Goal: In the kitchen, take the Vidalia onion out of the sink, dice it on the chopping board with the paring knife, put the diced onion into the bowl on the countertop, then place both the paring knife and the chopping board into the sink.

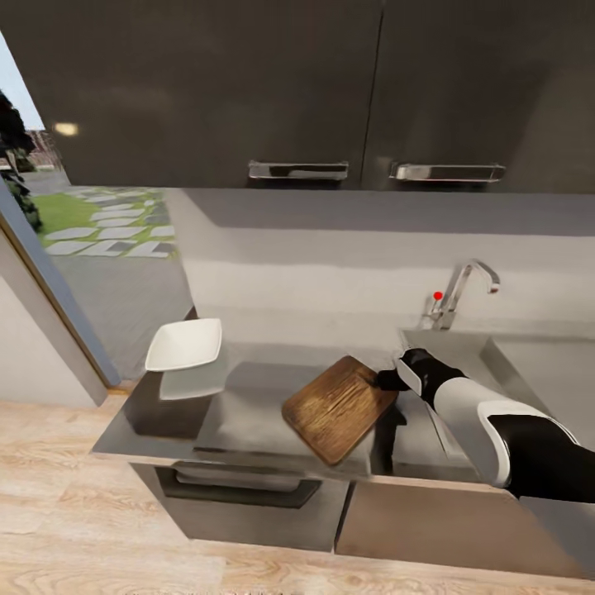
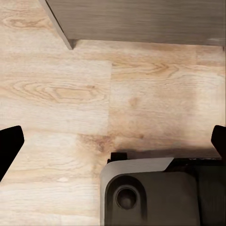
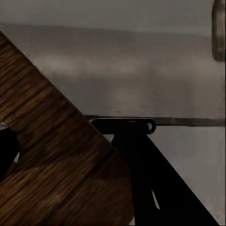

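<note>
While the right gripper [image 1: 395, 378] is gripping, it seems, the board [image 1: 339, 408] by one end, the board is hanging tilted over the countertop [image 1: 248, 397], just left of the sink [image 1: 463, 347].

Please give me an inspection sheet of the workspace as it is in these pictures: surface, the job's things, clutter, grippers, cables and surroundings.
Surface: grey countertop, reflective, above lighter grey cabinets.
Job's things: chopping board lifted and tilted at the right gripper; white bowl on the countertop at the left end; sink with chrome tap behind the arm.
Onion and paring knife: nothing seen.
Clutter: nothing seen.
Grippers: right gripper at the board's edge, apparently shut on it; left gripper open, pointing at the wooden floor.
Cables: nothing seen.
Surroundings: dark wall cabinets above; a garden view at left.
</note>
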### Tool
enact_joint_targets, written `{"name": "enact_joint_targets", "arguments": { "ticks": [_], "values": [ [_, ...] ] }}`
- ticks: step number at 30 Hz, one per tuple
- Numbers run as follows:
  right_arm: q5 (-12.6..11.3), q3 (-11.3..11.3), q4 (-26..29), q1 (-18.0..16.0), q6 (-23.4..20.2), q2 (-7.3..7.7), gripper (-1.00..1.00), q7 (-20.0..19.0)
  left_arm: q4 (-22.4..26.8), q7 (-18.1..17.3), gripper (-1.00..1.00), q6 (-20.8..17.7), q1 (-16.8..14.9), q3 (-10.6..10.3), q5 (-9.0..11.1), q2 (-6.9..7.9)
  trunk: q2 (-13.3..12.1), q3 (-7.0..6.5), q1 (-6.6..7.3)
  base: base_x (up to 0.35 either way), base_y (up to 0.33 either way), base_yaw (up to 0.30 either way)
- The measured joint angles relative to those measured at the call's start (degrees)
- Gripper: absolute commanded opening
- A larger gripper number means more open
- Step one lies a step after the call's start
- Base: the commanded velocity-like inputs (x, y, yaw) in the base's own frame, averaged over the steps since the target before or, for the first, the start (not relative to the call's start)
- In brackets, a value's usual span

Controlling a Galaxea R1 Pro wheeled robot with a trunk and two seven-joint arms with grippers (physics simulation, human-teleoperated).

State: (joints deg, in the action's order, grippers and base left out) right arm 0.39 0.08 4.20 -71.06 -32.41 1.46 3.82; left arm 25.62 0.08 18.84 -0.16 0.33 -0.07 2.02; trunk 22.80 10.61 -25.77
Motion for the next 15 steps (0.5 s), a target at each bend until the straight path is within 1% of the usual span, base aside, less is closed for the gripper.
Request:
{"name": "enact_joint_targets", "arguments": {
  "ticks": [7,9,10,12,15],
  "values": [
    [0.03,0.08,0.07,0.01,-0.17,0.45,-1.0,-0.02,0.04,0.0,1.0,0.0,0.0,0.0,0.0,0.0,0.0,-0.52,0.0,-0.247,0.227,-0.22],
    [-0.16,0.04,0.1,0.0,-0.17,0.7,-1.0,0.0,0.03,0.0,1.0,-0.01,0.0,0.01,0.0,0.01,0.04,-0.66,0.03,-0.059,0.104,-0.225],
    [-0.44,-0.35,0.11,0.0,-0.16,0.71,-1.0,-0.05,0.03,0.0,1.0,-0.01,0.0,0.0,0.0,0.0,0.04,-0.73,0.03,-0.037,0.065,-0.225],
    [-0.08,0.15,0.1,0.0,-0.22,0.8,-1.0,-0.01,0.03,0.0,1.0,-0.01,0.0,0.0,0.0,0.0,0.02,-0.87,0.03,-0.021,0.038,-0.226],
    [-0.25,-0.21,0.12,-0.01,-0.25,0.84,-1.0,0.01,0.03,0.0,1.0,-0.01,0.0,0.0,0.0,0.0,0.01,-1.09,0.03,-0.008,0.015,-0.226]
  ]
}}
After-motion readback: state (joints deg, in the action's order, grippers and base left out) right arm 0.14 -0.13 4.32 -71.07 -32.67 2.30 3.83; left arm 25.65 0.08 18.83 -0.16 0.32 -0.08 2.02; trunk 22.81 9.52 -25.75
